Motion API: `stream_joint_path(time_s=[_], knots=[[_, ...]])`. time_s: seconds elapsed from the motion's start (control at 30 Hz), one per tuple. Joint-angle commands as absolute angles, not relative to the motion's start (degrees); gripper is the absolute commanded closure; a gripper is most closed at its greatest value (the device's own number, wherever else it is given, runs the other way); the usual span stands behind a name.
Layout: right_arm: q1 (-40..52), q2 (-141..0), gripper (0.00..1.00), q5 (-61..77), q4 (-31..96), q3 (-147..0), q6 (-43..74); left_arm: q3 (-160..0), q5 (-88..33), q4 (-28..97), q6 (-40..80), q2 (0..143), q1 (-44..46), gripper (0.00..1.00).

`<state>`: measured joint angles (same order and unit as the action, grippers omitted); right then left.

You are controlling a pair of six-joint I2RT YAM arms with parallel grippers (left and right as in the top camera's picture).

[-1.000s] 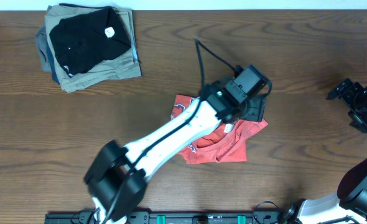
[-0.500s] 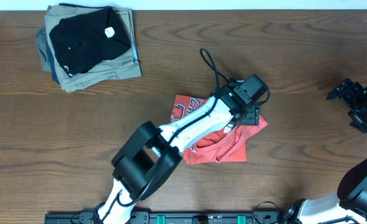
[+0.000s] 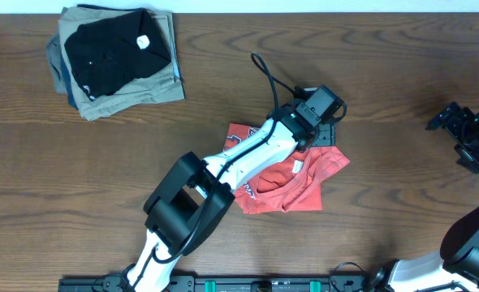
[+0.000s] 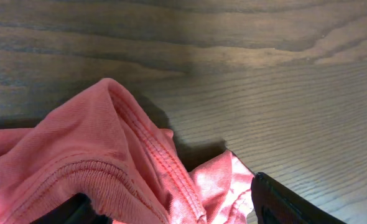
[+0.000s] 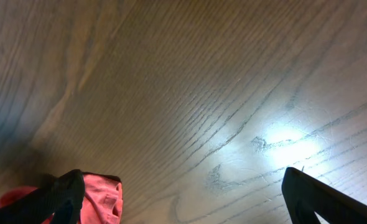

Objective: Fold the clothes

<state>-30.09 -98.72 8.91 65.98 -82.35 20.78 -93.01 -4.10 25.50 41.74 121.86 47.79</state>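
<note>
The red-orange T-shirt lies crumpled at the table's middle, with white lettering showing at its left edge. My left gripper is at the shirt's far right edge. In the left wrist view its fingers stand wide apart, with a raised ridge of the shirt's hem between them. My right gripper hovers at the table's right edge, far from the shirt. In the right wrist view it is open and empty over bare wood, and a bit of the shirt shows by its left finger.
A stack of folded garments, black with a white tag on top of khaki and blue, sits at the back left corner. The left arm's black cable loops over the table behind the shirt.
My left gripper has shifted a little toward the back of the table, and the arm's elbow has swung in. The shirt keeps much the same shape. The right arm has not moved.
</note>
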Motion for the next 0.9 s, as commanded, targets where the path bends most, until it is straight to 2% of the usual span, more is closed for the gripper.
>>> stream_joint_path(time_s=[0.0,0.07,0.2,0.37,0.47,0.57,0.6,0.63,0.77,0.83,0.87], knots=[[-30.6,-97.7,0.01,8.3,66.0,-83.0,20.7,-92.9,-3.9,25.6,40.8,124.4,47.9,0.32],[-30.6,-97.7,0.01,8.3,66.0,-83.0,20.7,-92.9,-3.8,25.2,40.8,124.8,47.9,0.38],[-30.6,-97.7,0.01,8.3,66.0,-83.0,20.7,-92.9,-3.9,23.0,40.8,124.9,48.0,0.59],[-30.6,-97.7,0.01,8.3,66.0,-83.0,20.7,-92.9,-7.0,21.2,40.8,124.9,48.6,0.92],[-30.6,-97.7,0.01,8.3,66.0,-83.0,20.7,-92.9,-10.6,18.1,40.8,124.8,49.4,0.94],[-30.6,-97.7,0.01,8.3,66.0,-83.0,20.7,-92.9,-8.8,17.0,40.5,124.9,50.6,0.94],[-30.6,-97.7,0.01,8.3,66.0,-83.0,20.7,-92.9,-7.6,17.2,40.1,125.0,50.9,0.92],[-30.6,-97.7,0.01,8.3,66.0,-83.0,20.7,-92.9,-6.6,17.6,40.1,125.2,51.2,0.86],[-30.6,-97.7,0.01,8.3,66.0,-83.0,20.7,-92.9,-6.4,19.8,39.9,125.7,51.2,0.34],[-30.6,-97.7,0.01,8.3,66.0,-83.0,20.7,-92.9,-6.5,21.5,39.7,125.6,51.2,0.16],[-30.6,-97.7,0.01,8.3,66.0,-83.0,20.7,-92.9,-6.5,22.5,39.7,125.3,51.2,0.13]])
